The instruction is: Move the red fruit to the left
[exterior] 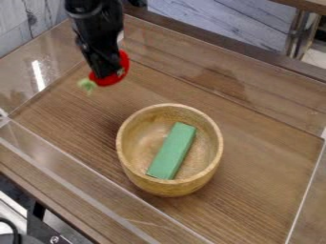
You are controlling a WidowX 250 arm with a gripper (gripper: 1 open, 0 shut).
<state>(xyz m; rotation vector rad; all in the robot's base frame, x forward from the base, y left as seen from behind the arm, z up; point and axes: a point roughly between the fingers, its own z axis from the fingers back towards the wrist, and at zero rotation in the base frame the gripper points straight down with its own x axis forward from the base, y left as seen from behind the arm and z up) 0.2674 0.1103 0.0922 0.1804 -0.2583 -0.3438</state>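
Above the table's left rear, the gripper (pixel 105 69) clamped the red fruit (pixel 110 72).
Its green stem end pointed left; the wooden bowl (pixel 170 181) held a green block (pixel 173 150).

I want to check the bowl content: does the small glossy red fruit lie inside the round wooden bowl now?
No, the round wooden bowl holds only a flat green block; the red fruit is in the black gripper.
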